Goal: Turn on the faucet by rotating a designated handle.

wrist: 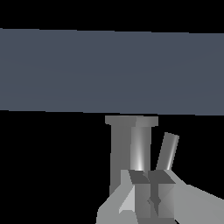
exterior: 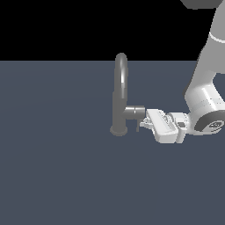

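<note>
Faucet [exterior: 120, 94] upright mid-desk [exterior: 52, 176], arched spout on top, stubby side cylinder pointing to exterior view's right. Handle [exterior: 138, 126] = thin short rod hanging off that cylinder's end, right at gripper [exterior: 143, 125] tips. Gripper coming in level from exterior view's right, fingers [wrist: 162, 180] look nearly together in wrist view; handle [wrist: 168, 151] sits just beside them, not clearly between, so can't tell if clamped on anything. Probably rigid metal, smooth, likely slippery; pivots on cylinder axis, so expect low resistance but small target. Best contact: near rod's free end for leverage, push or pinch across its width. Room: desk bare all round; only obstacles = column and spout on exterior view's left. Watch knuckles vs cylinder end during swing.
</note>
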Motion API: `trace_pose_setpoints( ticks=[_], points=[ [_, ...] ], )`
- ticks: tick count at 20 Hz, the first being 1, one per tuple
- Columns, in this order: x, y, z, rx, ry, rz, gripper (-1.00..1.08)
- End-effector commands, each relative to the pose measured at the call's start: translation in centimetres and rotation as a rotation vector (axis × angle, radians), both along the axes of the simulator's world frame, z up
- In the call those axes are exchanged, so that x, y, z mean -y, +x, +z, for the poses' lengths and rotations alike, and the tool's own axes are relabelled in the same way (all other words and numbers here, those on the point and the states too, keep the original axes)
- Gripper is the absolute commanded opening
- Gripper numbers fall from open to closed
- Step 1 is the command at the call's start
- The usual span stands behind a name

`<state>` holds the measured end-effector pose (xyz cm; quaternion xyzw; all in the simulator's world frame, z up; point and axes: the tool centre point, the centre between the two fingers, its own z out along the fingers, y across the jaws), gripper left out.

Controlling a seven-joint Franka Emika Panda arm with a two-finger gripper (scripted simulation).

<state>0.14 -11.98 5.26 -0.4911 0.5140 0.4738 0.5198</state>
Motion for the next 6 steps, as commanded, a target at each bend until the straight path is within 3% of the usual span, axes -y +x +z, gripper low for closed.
trace_pose_setpoints(
  ticks=[1,6],
  points=[
    [-1.18,0.23,-1.31,-0.02,0.01,0.012,-1.0],
    [-1.37,1.09,-1.81,-0.025,0.012,0.014,-1.0]
  ],
)
